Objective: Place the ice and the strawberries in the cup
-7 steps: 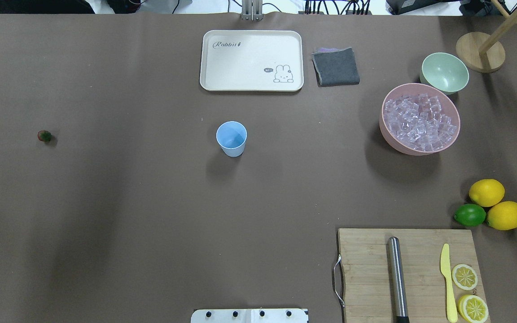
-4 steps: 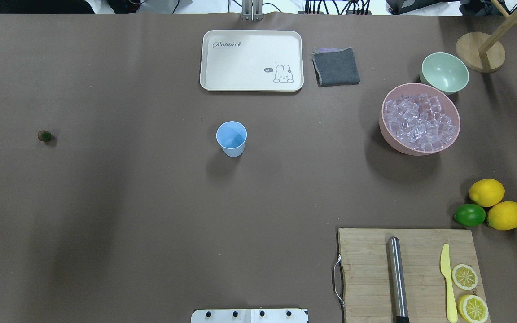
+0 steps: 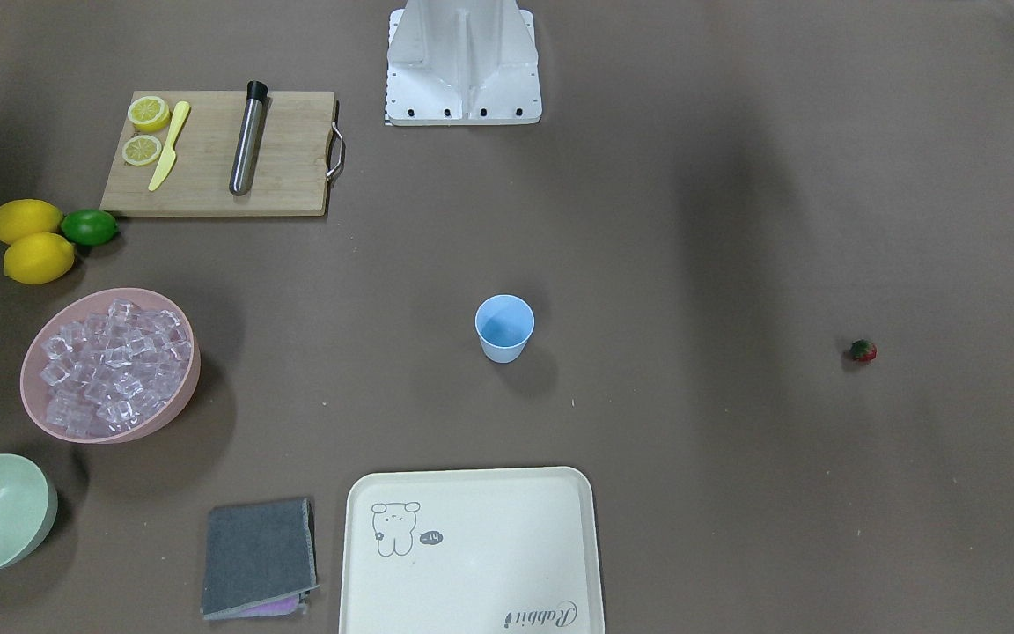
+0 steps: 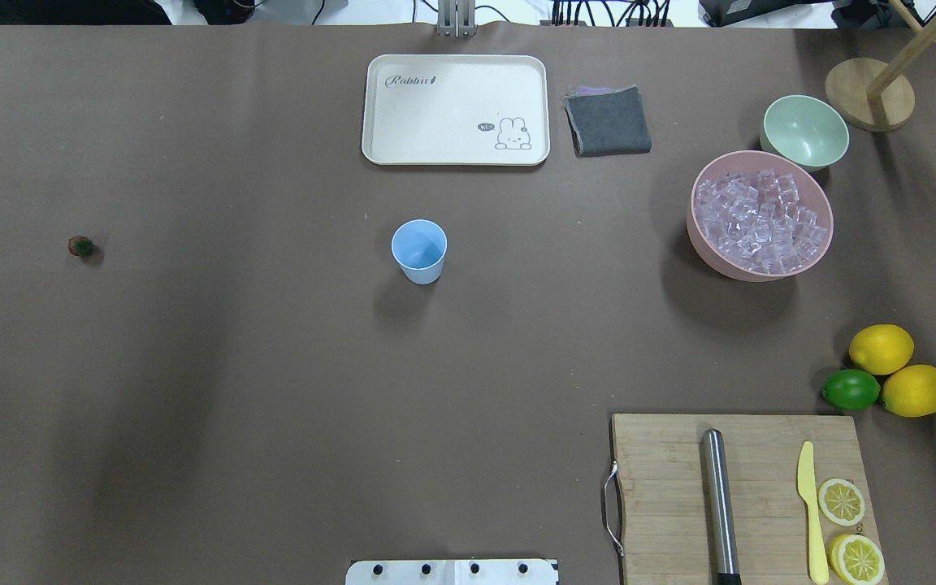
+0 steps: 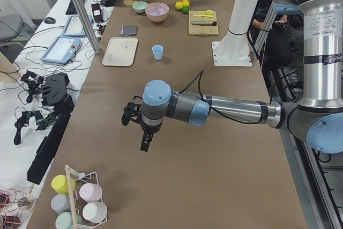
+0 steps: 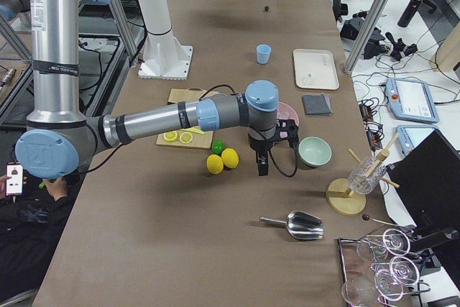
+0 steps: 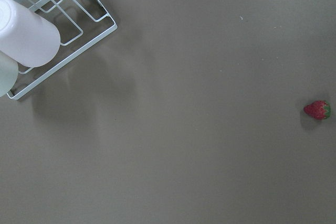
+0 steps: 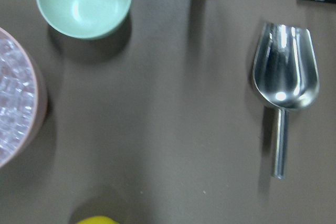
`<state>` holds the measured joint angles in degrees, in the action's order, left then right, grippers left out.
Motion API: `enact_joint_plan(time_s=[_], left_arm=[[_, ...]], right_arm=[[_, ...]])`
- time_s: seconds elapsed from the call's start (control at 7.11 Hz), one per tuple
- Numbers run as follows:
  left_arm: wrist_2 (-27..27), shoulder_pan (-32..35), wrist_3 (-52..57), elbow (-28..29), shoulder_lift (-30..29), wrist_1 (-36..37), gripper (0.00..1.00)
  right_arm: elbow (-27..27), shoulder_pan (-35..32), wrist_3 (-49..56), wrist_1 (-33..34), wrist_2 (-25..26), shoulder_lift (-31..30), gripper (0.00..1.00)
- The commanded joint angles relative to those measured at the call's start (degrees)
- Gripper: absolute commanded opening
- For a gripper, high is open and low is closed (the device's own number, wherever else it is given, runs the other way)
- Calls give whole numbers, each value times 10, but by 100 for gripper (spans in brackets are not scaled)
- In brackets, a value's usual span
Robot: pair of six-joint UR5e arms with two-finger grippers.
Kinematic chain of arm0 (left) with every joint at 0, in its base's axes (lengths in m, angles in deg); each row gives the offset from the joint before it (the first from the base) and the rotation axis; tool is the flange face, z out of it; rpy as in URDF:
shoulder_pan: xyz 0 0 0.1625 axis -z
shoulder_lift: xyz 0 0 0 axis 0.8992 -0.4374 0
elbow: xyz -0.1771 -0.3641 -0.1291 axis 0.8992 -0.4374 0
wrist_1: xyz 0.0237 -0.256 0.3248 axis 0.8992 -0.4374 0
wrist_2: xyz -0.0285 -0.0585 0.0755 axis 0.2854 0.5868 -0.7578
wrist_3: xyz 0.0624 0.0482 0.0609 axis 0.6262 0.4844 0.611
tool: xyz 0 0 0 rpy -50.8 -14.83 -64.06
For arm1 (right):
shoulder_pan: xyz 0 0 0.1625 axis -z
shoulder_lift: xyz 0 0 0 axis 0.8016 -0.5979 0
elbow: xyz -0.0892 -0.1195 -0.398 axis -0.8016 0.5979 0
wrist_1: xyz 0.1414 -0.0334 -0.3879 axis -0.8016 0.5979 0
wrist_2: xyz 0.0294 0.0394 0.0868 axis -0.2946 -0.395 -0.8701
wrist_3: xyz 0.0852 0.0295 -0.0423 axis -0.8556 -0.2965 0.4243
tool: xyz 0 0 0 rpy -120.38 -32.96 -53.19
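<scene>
- The table (image 4: 273, 406) wears a plain brown cover, faintly creased and crossed by soft shadows; in the exterior left view a white bench with tablets and cables runs down the frame's left side, beside an aluminium post
- The left arm lies low across the middle of the exterior left view, its gripper (image 5: 145, 144) hanging over bare cover; whether it is released or clenched cannot be told
- The right gripper (image 6: 262, 167) hangs at the centre of the exterior right view, near the lemons; its state cannot be told either
- A cream tray (image 4: 452, 81) sits at upper centre of the overhead view
- A pink bowl (image 4: 708, 253) at upper right holds the ice (image 4: 760, 221), heaped near its rim
- The cup (image 4: 419, 250) stands upright at the centre of the overhead view, long axis vertical, mouth up, narrow base on the table; nothing shows inside it
- The strawberry (image 4: 81, 246) lies on its side at far left, well apart from the cup; in the left wrist view its long axis runs across the frame, green cap to the right, red tip to the left (image 7: 317, 109)
</scene>
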<state>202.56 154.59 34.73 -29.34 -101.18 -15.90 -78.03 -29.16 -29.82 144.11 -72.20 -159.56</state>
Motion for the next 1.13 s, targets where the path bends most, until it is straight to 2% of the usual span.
enact_joint_plan(time_s=[0.0,0.28,0.7,0.84,0.99], left_arm=[[-1,0,1,1,3,-1,98],[-1,0,1,4,0,-1,98],[-1,0,1,5,-4,0,98],[-1,0,1,5,-5,0,98],[-1,0,1,6,-7,0,98]], right_arm=[[3,87,-112,-6,-4,89,99],[9,167,-183,-9,1,148,98],[29,220,-202,-9,14,166,83],[48,228,-202,-16,22,169,80],[84,233,-205,-63,24,172,81]])
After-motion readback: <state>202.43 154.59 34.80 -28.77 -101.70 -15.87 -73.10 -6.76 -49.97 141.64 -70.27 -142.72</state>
